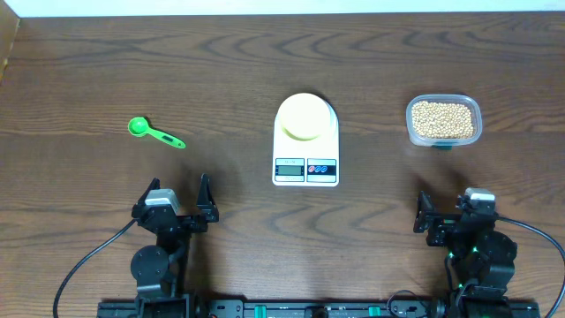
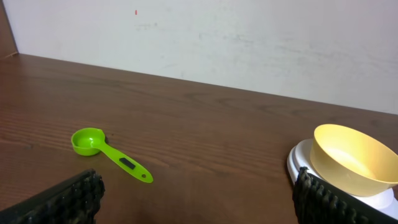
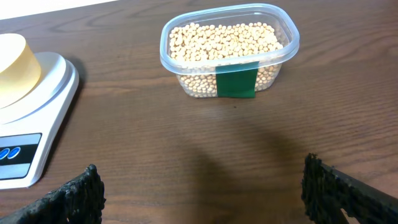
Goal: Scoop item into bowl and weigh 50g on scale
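Note:
The item, small tan beans point(image 1: 443, 117) point(image 3: 224, 38), fills a clear plastic tub point(image 3: 287, 50) at the right. On the white scale point(image 1: 305, 168) point(image 2: 297, 160) point(image 3: 55, 84) in the middle stands the pale yellow bowl point(image 1: 305, 117) point(image 2: 351, 158) point(image 3: 13, 59), which looks empty. A green measuring scoop point(image 1: 154, 132) point(image 2: 109, 153) lies on the table at the left. Near the front edge my left gripper point(image 1: 179, 188) point(image 2: 198, 186) stands open, below the scoop. My right gripper point(image 1: 450, 208) point(image 3: 200, 180) is open too, in front of the tub. Neither holds anything.
The brown wooden table point(image 1: 88, 71) ends at a pale wall point(image 2: 249, 37) behind. A green label point(image 3: 236, 82) marks the tub's front. Black cables run from the cameras on both grippers.

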